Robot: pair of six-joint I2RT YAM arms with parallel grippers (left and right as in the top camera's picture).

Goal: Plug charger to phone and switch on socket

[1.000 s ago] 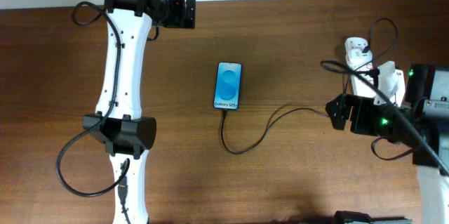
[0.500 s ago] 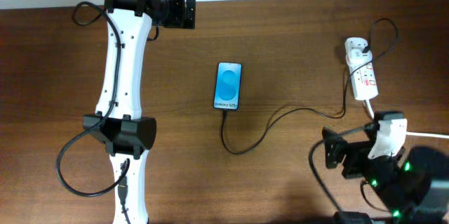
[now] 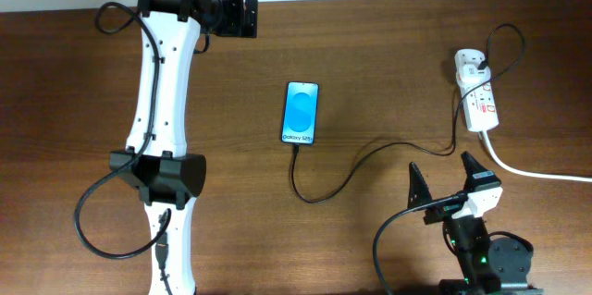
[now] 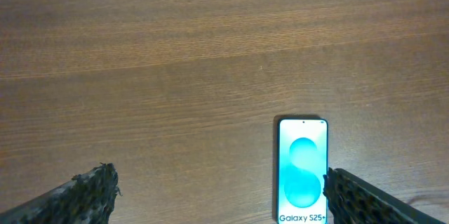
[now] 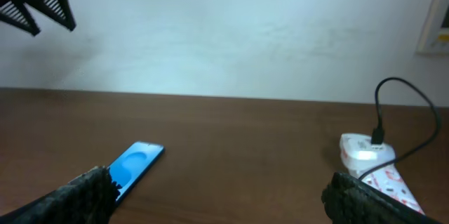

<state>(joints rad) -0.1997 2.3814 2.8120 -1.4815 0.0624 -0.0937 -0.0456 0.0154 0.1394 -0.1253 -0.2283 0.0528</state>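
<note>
The phone [image 3: 301, 113] lies flat mid-table, blue screen lit, text end toward the front. The charger cable [image 3: 321, 196] runs from the phone's near end, loops, and goes right to the white socket [image 3: 479, 101] at the far right, where its black plug sits. My right gripper [image 3: 440, 167] is open and empty, in front of the socket and apart from it. Its view shows the phone [image 5: 133, 164] to the left and the socket [image 5: 370, 159] to the right. My left gripper [image 3: 246, 16] is open and empty at the back left. The phone [image 4: 303, 171] lies by its right finger.
The socket's thick white cord [image 3: 536, 173] runs off to the right edge. The left arm [image 3: 159, 101] stretches along the table's left side. A pale wall [image 5: 224, 34] stands behind the table.
My right arm has pulled back from the socket toward the front edge, and its gripper now points along the table. The socket is uncovered. The left arm, phone and cable have not moved.
</note>
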